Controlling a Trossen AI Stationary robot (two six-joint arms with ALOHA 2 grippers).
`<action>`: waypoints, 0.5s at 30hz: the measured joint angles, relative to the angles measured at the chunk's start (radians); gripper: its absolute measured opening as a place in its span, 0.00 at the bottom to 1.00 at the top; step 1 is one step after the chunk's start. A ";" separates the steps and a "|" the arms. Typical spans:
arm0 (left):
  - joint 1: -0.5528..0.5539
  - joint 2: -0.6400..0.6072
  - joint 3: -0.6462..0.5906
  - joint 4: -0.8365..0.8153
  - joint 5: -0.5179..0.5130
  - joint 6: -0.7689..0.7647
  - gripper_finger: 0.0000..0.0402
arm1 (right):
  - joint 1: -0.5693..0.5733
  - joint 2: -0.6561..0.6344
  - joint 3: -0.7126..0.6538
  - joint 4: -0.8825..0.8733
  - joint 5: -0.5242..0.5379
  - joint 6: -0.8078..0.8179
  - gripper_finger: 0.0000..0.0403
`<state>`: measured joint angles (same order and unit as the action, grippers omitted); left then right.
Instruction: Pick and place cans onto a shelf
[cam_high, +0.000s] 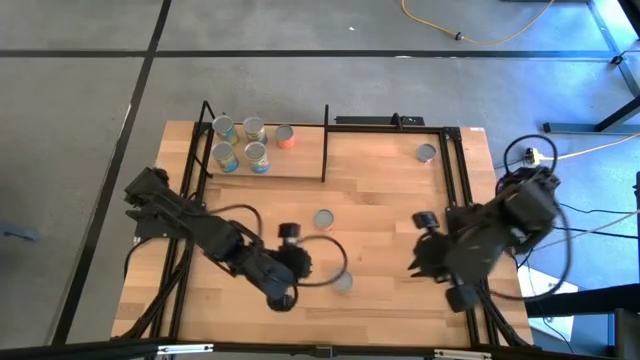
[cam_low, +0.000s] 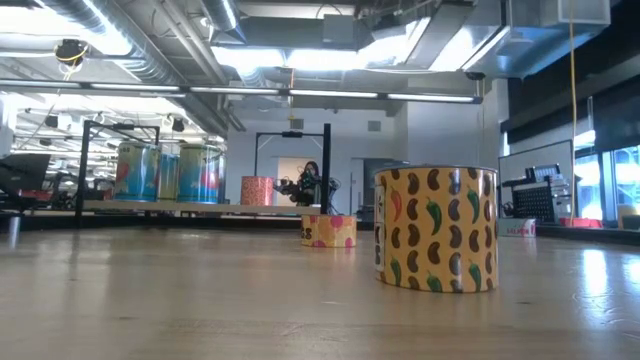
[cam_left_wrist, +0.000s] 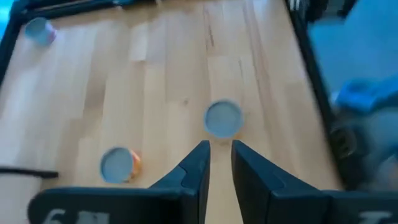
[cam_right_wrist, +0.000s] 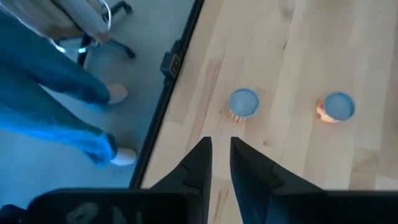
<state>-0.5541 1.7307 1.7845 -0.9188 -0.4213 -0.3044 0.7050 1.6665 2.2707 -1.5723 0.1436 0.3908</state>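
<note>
High view: five cans (cam_high: 240, 143) stand on the shelf (cam_high: 300, 165) at the surface's far left corner; three more are loose, one (cam_high: 427, 153) near the far right corner, one (cam_high: 323, 219) mid-surface, one (cam_high: 342, 283) toward the near edge beside the left hand (cam_high: 283, 298). In its wrist view that hand's fingers (cam_left_wrist: 198, 163) show a narrow gap, empty, with a can (cam_left_wrist: 223, 118) just ahead. The right hand (cam_high: 424, 255) is moving, also narrowly parted and empty. The cans look rigid, smooth-sided (likely slippery); gripping across the round wall at mid-height seems safest.
</note>
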 joint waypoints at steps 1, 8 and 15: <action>0.000 0.022 -0.001 0.004 0.001 0.051 0.14 | 0.011 -0.014 0.000 0.000 0.015 0.002 0.15; 0.006 0.157 -0.002 0.100 0.020 0.263 0.15 | 0.078 -0.104 0.000 0.001 0.099 0.024 0.15; 0.030 0.294 -0.002 0.153 0.021 0.422 0.14 | 0.101 -0.159 0.000 0.001 0.127 0.023 0.15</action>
<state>-0.5244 2.0252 1.7828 -0.7661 -0.3999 0.1171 0.8062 1.5075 2.2704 -1.5711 0.2707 0.4141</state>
